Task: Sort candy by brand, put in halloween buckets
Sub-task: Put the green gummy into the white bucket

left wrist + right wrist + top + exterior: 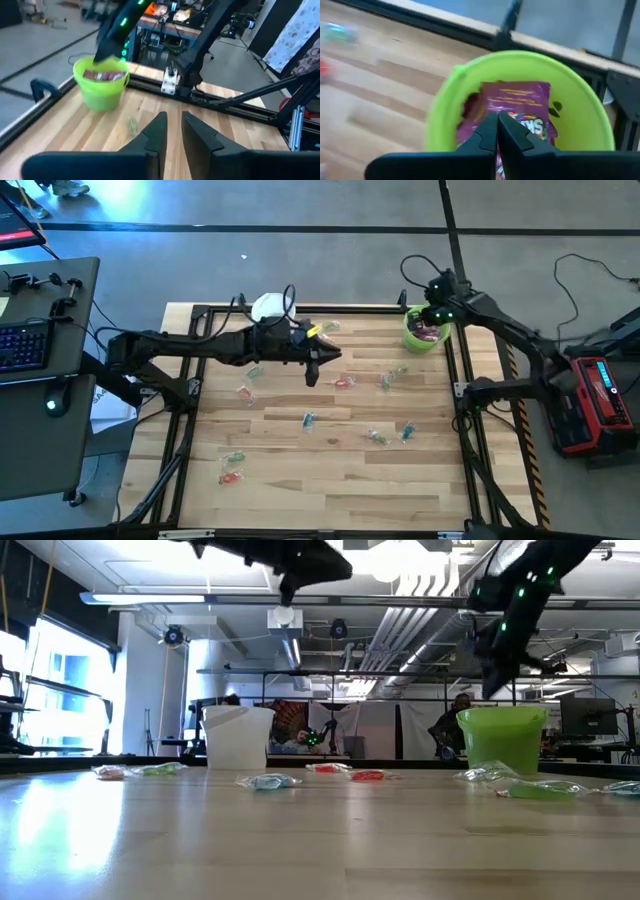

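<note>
The lime green bucket (428, 330) stands at the table's far right and holds magenta-purple candy packets (517, 107). My right gripper (497, 122) hangs shut just above those packets; in the low view my right gripper (492, 685) is clear of the green bucket's rim (500, 715). The white bucket (268, 307) stands at the far edge, left of centre. My left gripper (173, 122) hovers over the table's middle, its fingers a narrow gap apart with nothing between them. Small clear-wrapped candies (343, 383) lie scattered on the wood.
Loose clear-wrapped candies lie across the table: near the left arm (247, 380), at the middle (309, 420), at the right (395, 434) and near the front left (232, 468). A black frame rail (462, 420) runs along the table's edges.
</note>
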Action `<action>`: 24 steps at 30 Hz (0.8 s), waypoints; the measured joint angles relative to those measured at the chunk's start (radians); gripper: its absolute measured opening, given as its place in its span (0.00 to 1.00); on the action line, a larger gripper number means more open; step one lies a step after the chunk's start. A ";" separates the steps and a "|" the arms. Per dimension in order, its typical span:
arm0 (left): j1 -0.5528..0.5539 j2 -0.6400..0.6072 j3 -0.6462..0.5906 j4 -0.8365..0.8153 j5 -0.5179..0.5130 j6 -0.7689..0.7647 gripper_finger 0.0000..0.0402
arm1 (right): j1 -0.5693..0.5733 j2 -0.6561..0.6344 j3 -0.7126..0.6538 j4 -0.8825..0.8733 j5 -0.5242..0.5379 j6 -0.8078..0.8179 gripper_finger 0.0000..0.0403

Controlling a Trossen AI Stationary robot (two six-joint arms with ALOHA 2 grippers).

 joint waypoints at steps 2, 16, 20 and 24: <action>0.000 -0.014 -0.032 0.019 0.002 -0.011 0.08 | 0.031 -0.052 0.010 0.001 0.000 0.011 0.00; -0.008 -0.222 -0.187 -0.250 0.007 -0.008 0.00 | 0.438 -0.260 0.011 0.018 0.106 0.224 0.00; -0.008 -0.280 -0.246 -0.316 -0.005 -0.033 0.00 | 0.569 -0.252 0.011 0.122 0.111 0.294 0.00; -0.008 -0.340 -0.299 -0.346 -0.017 -0.051 0.00 | 0.707 -0.235 0.011 0.261 0.181 0.230 0.00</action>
